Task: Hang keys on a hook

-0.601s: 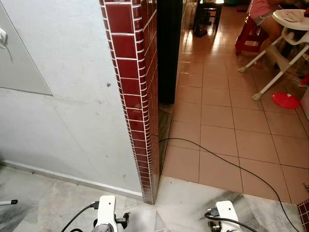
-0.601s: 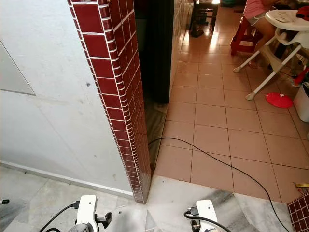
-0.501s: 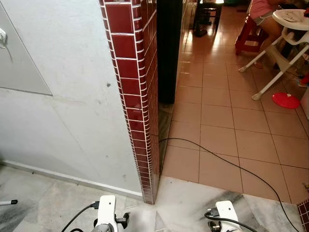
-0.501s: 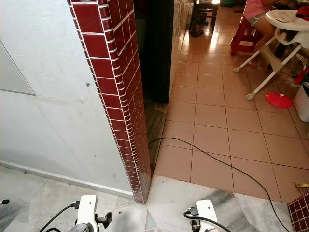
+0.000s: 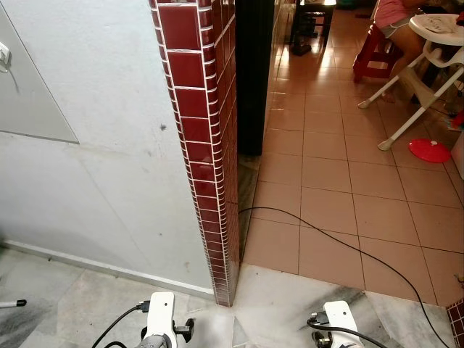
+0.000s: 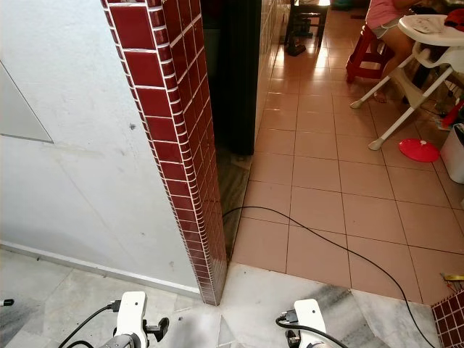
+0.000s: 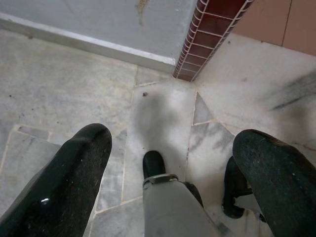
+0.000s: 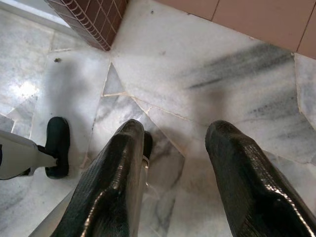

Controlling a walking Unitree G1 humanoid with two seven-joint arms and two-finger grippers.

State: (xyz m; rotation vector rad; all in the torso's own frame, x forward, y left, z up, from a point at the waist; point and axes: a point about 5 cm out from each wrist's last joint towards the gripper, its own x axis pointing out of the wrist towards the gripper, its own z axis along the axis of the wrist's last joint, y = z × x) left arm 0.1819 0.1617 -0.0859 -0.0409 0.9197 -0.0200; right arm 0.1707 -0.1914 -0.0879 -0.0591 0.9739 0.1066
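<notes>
Both hands hang low, fingers spread, empty: left hand (image 7: 170, 163), right hand (image 8: 173, 163); red-tiled pillar (image 5: 206, 145) dead ahead; keys, hook unseen.

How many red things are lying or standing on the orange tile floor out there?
2: a red plastic stool at the far end beside a seated person, and a round red lid flat on the tiles by the white high chair. Others may be hidden.
</notes>
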